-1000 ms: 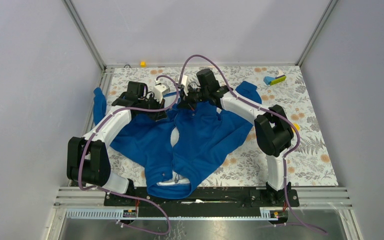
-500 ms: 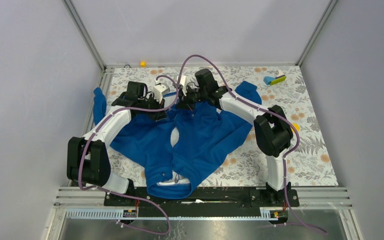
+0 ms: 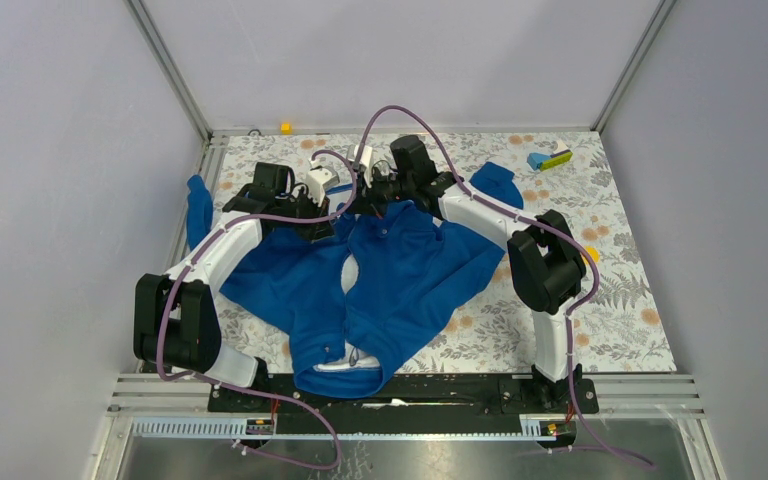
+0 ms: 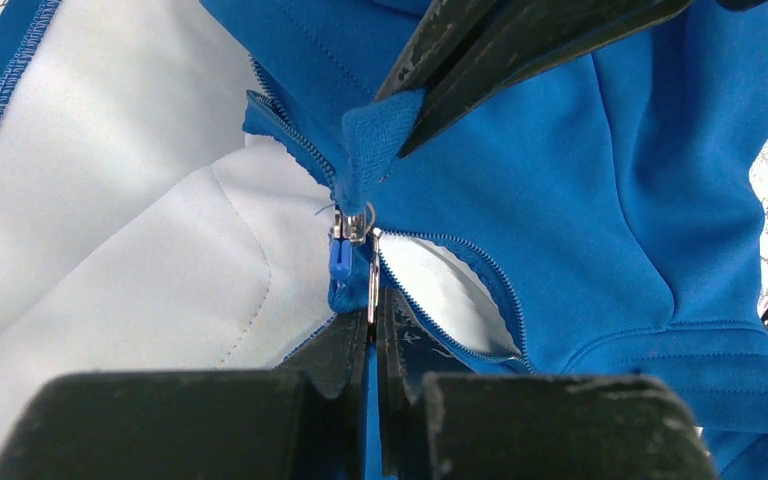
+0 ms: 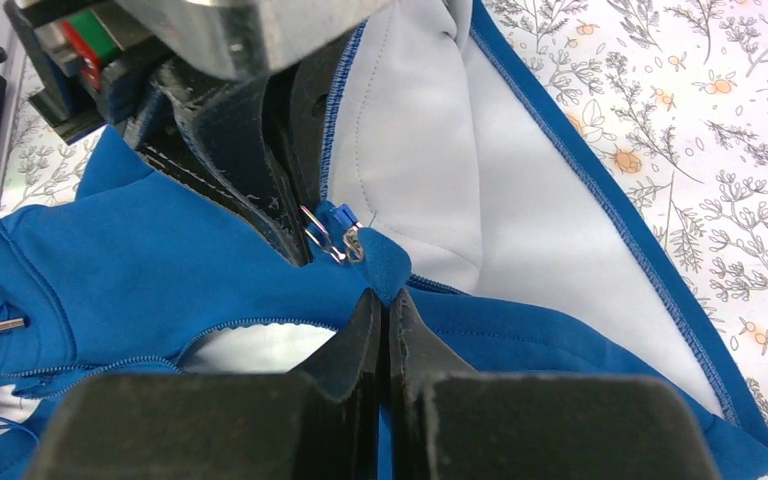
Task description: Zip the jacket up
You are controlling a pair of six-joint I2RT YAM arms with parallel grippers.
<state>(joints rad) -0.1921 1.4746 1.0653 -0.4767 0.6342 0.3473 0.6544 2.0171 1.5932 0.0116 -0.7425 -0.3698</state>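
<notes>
a large royal-blue long-sleeved fabric jacket [image 3: 400, 285] lies spread across the middle of the floral-patterned counter [image 3: 620, 310]. white lining shows at its near edge, between the two arm bases. one sleeve runs out to the far left of the counter and the other to the far right. a small yellow object [image 3: 285, 127] sits on the far rim, left of centre.

both arms reach over the jacket to its far middle, where the two front edges meet. the left hand [image 4: 373, 310] is there with its fingers pressed nearly together. it grips the zipper's thin metal pull, just beneath the small silver metal slider [image 4: 352, 224] and its blue tab [image 4: 339, 260]. to the left of that grip, the white inner lining [image 4: 140, 230] lies open and turned up. to the right, the zipper teeth part around a narrow gap of white.

the right hand [image 5: 381, 305] comes in from the opposite side, tip to tip with the left hand. its fingers are clamped on a small raised fold of blue fabric touching the slider. the two hands are very close together, with the slider between them.

well apart at the far right corner rest a few small blue and yellow toy blocks [image 3: 550, 158].
</notes>
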